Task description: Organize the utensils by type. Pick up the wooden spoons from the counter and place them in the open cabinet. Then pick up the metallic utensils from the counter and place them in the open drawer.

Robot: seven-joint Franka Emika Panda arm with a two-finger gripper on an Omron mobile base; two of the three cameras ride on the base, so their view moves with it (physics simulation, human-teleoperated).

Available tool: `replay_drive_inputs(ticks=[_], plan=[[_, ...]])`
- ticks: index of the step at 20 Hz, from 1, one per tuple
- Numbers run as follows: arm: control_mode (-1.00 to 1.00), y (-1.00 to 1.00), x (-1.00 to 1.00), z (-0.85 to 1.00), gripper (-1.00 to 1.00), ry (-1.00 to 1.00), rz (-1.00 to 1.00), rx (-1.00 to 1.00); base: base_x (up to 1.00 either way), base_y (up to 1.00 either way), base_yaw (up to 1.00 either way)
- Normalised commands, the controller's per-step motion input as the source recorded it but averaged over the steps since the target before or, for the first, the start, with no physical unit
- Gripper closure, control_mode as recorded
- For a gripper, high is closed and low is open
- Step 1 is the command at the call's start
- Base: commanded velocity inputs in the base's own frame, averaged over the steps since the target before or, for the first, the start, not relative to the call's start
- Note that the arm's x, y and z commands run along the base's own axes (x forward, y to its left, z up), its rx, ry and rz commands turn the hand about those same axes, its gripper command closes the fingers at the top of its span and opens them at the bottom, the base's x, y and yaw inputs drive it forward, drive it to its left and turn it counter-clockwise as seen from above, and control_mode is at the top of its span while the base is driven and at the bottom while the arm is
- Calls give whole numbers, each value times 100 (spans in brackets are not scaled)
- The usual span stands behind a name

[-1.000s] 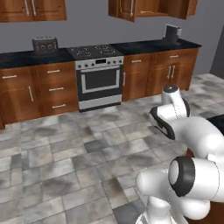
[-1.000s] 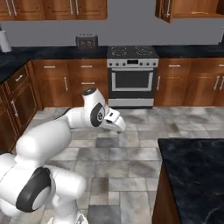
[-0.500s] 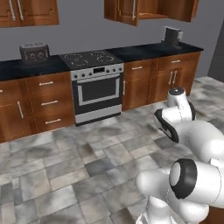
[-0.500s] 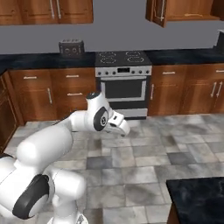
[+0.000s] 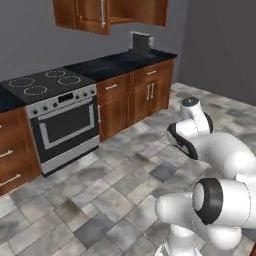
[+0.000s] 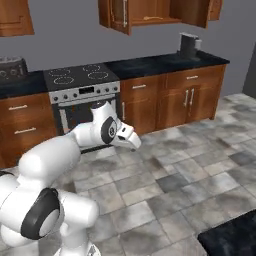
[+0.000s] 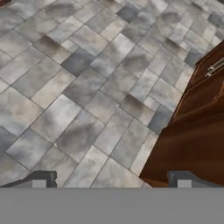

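While no utensil's axis can be read | fingers (image 7: pixel 111 180) spread (empty) | over floor tiles (image 7: pixel 87 87)

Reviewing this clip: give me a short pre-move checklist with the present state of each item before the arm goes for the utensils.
1. Gripper open and empty: ok, jaws wide apart, only floor tiles between them.
2. Upper cabinet open: ok, its door stands ajar.
3. Open drawer located: cannot tell.
4. Wooden spoons and metal utensils located on the counter: cannot tell.
5. Arm within reach of the counter: not ok, it hangs over the open floor.
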Motion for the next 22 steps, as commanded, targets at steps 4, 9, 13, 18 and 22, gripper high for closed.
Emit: replay_drive_inputs(ticks=[4,9,13,18,22], plan=[[100,0,0,0,-100,0,0,0,55,39,-82],[100,0,0,0,-100,0,0,0,51,38,-85],[100,0,0,0,-100,0,0,0,64,43,-74],[100,0,0,0,-100,0,0,0,74,48,-62],[100,0,0,0,-100,0,0,0,74,50,-61]])
